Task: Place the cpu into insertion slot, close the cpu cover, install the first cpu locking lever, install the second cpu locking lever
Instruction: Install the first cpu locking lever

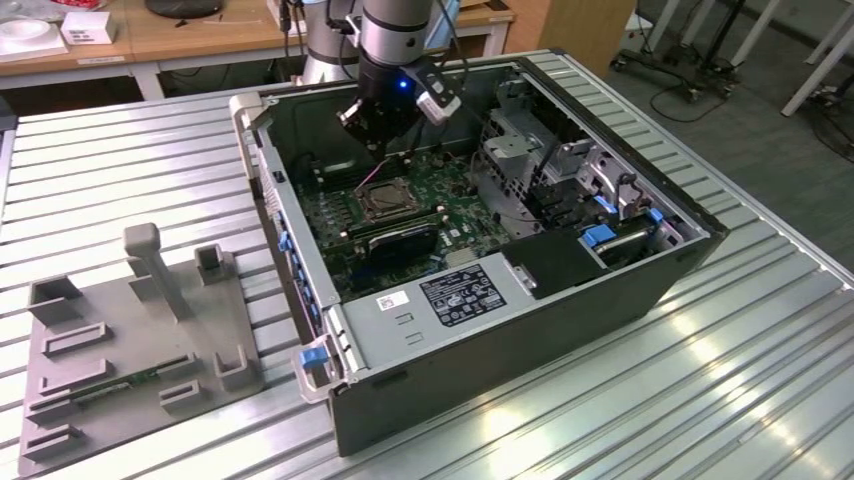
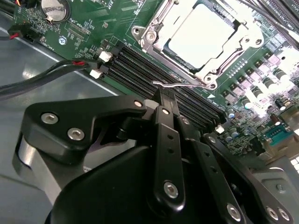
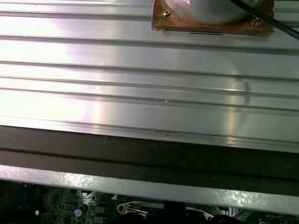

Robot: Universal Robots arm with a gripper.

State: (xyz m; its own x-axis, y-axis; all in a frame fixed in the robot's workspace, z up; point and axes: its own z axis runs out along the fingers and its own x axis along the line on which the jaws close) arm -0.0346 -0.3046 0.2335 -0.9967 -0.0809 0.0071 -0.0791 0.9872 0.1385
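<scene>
The cpu (image 2: 201,35) lies flat in the insertion slot (image 1: 383,197), its pale metal top showing through the window of the cpu cover (image 2: 156,37). The silver cover lies closed over it. A thin wire locking lever (image 2: 182,86) sticks up at a slant from the socket's corner, beside the memory slots. My gripper (image 2: 164,95) is shut, and its black fingertips are pressed together right at the hooked end of that lever. In the exterior view the gripper (image 1: 387,150) hangs inside the open computer case, just behind the socket.
Long black memory slots (image 2: 135,70) and loose cables (image 2: 46,74) lie close to the fingers. Drive cages (image 1: 534,160) and a grey box with a white label (image 1: 461,295) crowd the case. A grey fixture (image 1: 134,340) sits on the slatted metal table (image 3: 140,93).
</scene>
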